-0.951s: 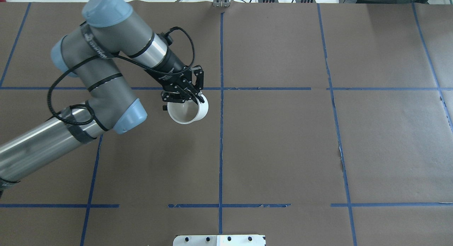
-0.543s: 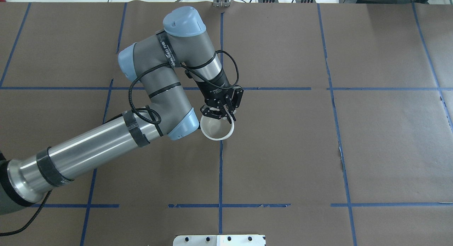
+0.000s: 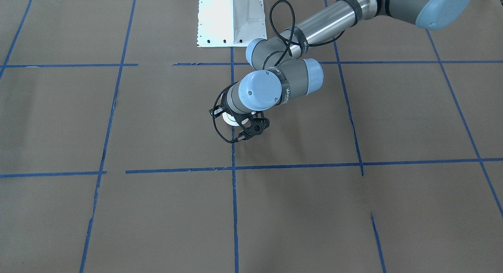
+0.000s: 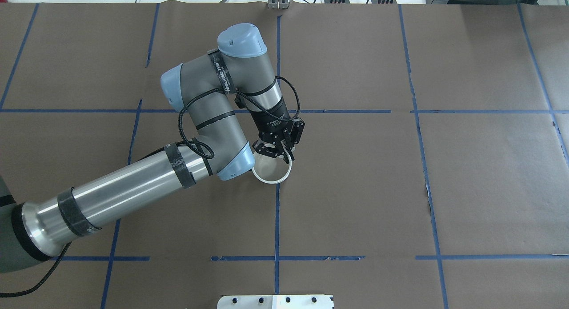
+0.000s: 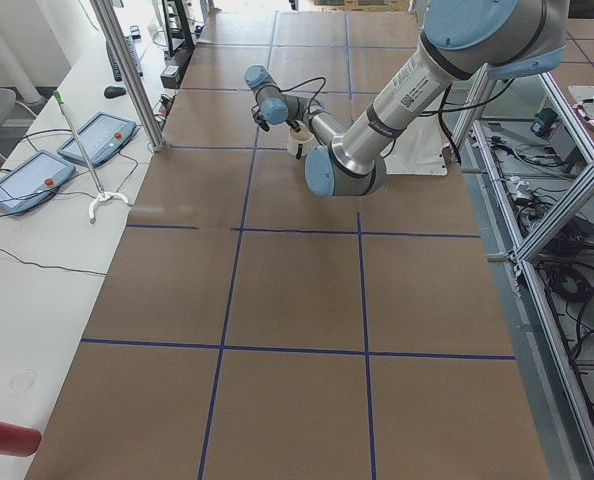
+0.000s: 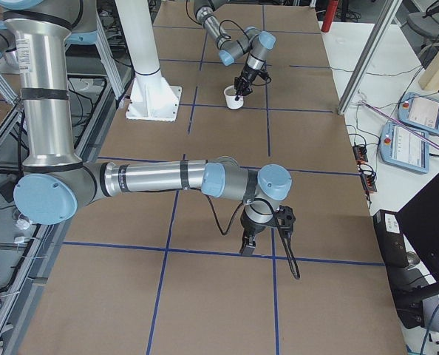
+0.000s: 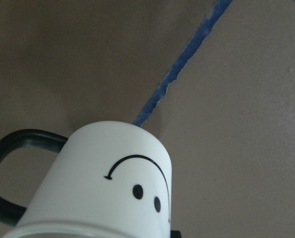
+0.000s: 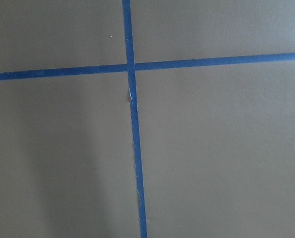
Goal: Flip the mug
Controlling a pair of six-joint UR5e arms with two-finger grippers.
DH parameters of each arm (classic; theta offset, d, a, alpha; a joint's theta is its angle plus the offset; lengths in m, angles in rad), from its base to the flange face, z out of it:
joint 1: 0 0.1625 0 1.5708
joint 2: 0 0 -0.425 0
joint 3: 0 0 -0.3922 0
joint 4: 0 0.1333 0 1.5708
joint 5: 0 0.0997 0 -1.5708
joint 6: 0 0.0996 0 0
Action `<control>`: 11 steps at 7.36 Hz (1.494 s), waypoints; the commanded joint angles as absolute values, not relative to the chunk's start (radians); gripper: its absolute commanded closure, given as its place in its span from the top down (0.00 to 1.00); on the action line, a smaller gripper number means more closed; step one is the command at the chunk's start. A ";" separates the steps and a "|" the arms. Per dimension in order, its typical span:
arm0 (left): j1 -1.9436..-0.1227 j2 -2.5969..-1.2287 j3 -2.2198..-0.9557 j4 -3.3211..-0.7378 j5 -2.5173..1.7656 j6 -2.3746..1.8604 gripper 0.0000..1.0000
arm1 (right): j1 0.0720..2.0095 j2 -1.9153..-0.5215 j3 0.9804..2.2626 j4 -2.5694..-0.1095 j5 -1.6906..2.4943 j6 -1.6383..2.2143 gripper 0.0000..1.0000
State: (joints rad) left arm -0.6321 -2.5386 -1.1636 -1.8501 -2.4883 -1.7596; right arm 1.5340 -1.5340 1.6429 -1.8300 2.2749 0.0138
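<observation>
- The left gripper (image 4: 276,153) is further right than a second ago. The mug (image 4: 272,172) it carries has gone from left of the middle tape line (image 4: 276,220) to right on top of it.
- Over that second the mug turns from tilted to level, and its mouth now points straight up in the overhead view.
- The mug also looks a little smaller than half a second ago, so I judge it is being lowered.
- The left fingers are clenched on the mug at the far side of its rim.
- In the left wrist view the smiley face (image 7: 137,191) has its eyes toward the rim and its mouth toward the base. The black handle (image 7: 31,135) sticks out to the left.
- I cannot tell whether the base touches the table (image 4: 355,189), but it looks close.
- For the task, the flip itself looks done. What is left is probably setting the mug down and letting go.
- The right gripper (image 6: 247,246) hangs far off to the right, well apart from the mug. Its fingers are spread wide.
</observation>
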 commanded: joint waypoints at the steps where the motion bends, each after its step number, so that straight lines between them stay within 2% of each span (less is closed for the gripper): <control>1: -0.635 -2.536 -1.186 -1.847 -2.485 -1.758 0.61 | 1.534 -1.534 1.643 -1.830 2.275 0.014 1.00; 2: -0.647 -2.524 -1.240 -1.841 -2.485 -1.759 0.99 | 1.534 -1.534 1.643 -1.830 2.275 0.014 1.00; 6: -0.805 -2.384 -1.550 -1.792 -2.477 -1.644 1.00 | 1.534 -1.535 1.643 -1.830 2.275 0.014 1.00; 10: -0.992 -1.933 -1.822 -1.784 -2.395 -1.037 1.00 | 1.534 -1.534 1.643 -1.830 2.275 0.014 1.00; 11: -1.062 -1.819 -1.838 -1.783 -2.395 -0.871 1.00 | 1.534 -1.534 1.643 -1.830 2.275 0.014 1.00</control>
State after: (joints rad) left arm -0.9847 -1.9655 -1.7958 -1.7839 -2.3980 -1.0705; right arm 1.5340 -1.5341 1.6429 -1.8301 2.2749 0.0138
